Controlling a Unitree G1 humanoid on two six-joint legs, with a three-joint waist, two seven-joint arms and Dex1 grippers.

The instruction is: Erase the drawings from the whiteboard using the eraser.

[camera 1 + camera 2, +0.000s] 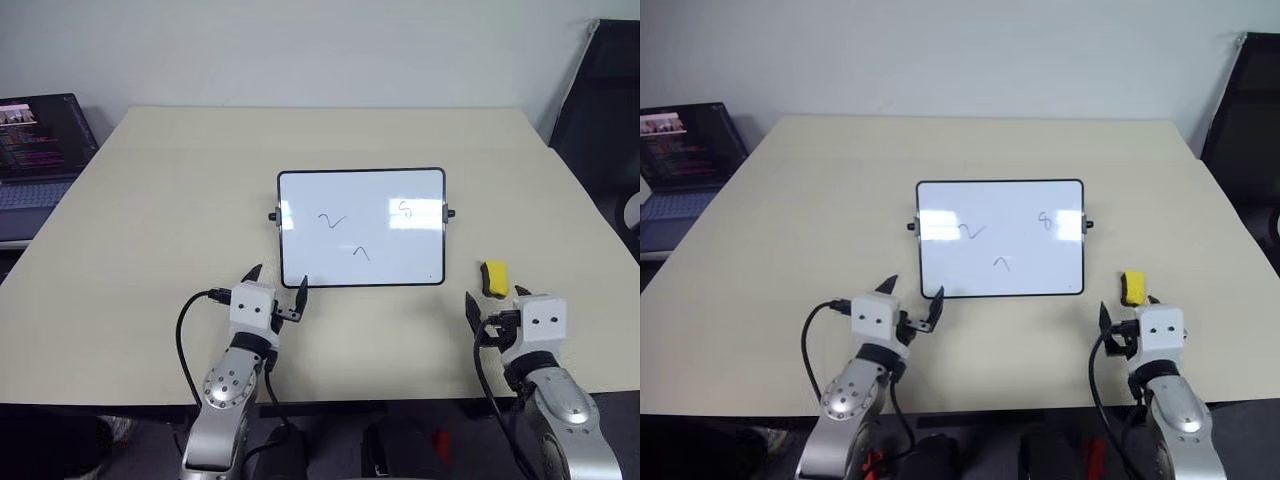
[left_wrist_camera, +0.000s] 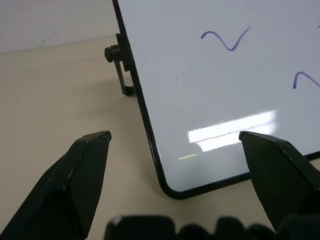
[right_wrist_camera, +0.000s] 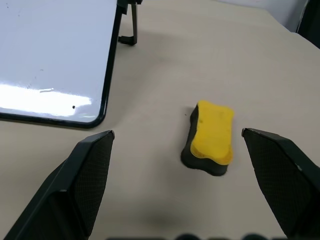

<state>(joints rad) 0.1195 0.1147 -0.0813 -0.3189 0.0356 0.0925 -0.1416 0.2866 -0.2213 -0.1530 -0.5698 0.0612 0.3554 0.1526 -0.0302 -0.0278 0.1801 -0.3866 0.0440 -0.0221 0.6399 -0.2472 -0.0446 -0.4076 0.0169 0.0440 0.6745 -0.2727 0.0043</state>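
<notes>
Right tool [image 1: 497, 304], fingers spread and empty, points level just short of the eraser [image 3: 211, 138] lying right of the whiteboard [image 1: 361, 227]; left tool [image 1: 277, 287], likewise spread, straddles the board's near-left corner on the tabletop [image 1: 150, 220].

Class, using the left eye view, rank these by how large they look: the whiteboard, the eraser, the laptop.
1. whiteboard
2. laptop, cut off by the picture edge
3. eraser

The whiteboard [image 1: 1000, 238] lies mid-counter [image 1: 790, 220], bearing the drawings [image 1: 1002, 263]. The yellow eraser [image 1: 1133, 287] sits just off its near right corner. The left pincer [image 1: 910, 291] hovers, fingers spread, at the board's near left corner; the right pincer [image 1: 1127, 310], fingers spread, is just short of the eraser. A laptop [image 1: 685, 170] stands at far left.
</notes>
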